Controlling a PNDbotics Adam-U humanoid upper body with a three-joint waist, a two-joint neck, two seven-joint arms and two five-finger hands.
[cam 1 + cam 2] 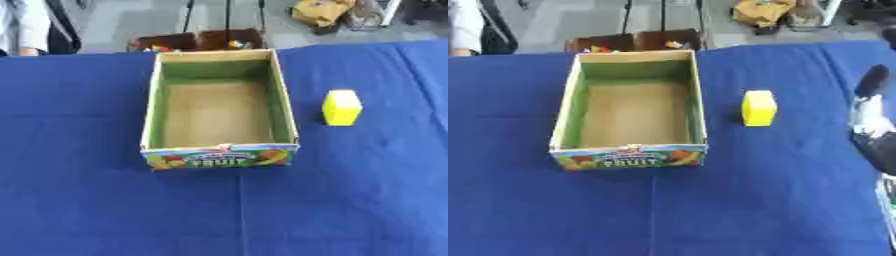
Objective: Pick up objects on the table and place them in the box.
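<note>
Box: you have one open cardboard box (220, 150) on the table, long side running away from you, green inner walls, brown floor, and a printed fruit panel reading "FRUIT" on the near end wall. Nothing lies inside it.

Objects to pick: you have one, a yellow block (341, 107). It stands upright on the cloth to the right of the box, near its right wall but not touching it, about level with the middle of the box's length.

Table: one surface, covered with a blue cloth (87, 200) with a few faint creases.

Right hand: your right hand (871, 107) shows only in the right eye view, at the right edge, well to the right of the yellow block and apart from it. You see a dark tip pointing up and away, with pale and black parts below it. I cannot tell whether its fingers are straight or curled. It holds nothing that I can see.

Left hand: it shows in neither view.

Beyond the table: two brown bins (197, 40) sit side by side on the floor just past the far edge, with small coloured bits inside that I cannot make out.
</note>
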